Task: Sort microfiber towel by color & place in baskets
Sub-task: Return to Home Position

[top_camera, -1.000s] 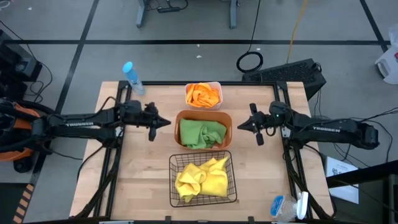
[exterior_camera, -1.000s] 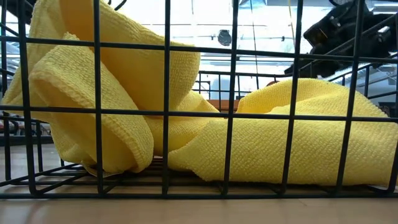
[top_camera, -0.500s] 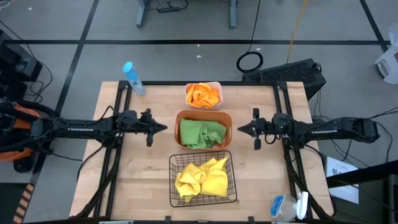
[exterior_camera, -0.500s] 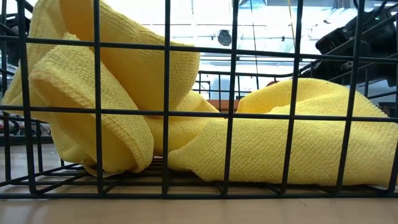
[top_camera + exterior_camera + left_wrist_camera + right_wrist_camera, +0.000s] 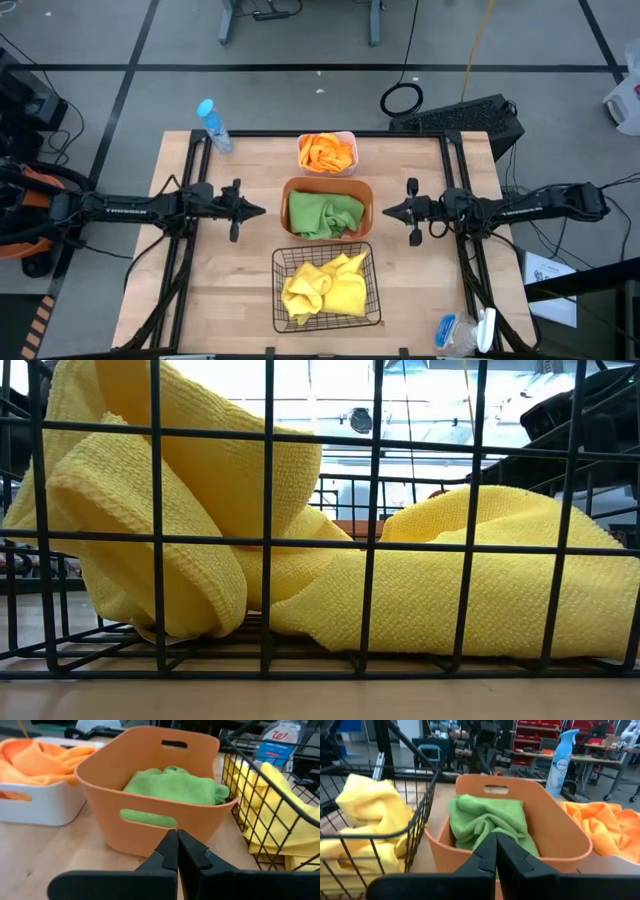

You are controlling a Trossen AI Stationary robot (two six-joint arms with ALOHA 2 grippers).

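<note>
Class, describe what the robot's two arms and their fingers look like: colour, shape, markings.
The left arm and right arm are slender, black, with white lettering. The left gripper and right gripper have dark wedge-shaped fingers tapering to points.

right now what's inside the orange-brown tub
Bunched green microfiber cloth fills the orange-brown tub. Its folds hide the tub floor and anything beneath, so whether it is one cloth or two cannot be told.

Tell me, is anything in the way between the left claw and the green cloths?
Only the wall of the tub. The shut left gripper points at that wall from the side, apart from it, with bare table between. The green cloths lie open to the top, with nothing covering them.
</note>
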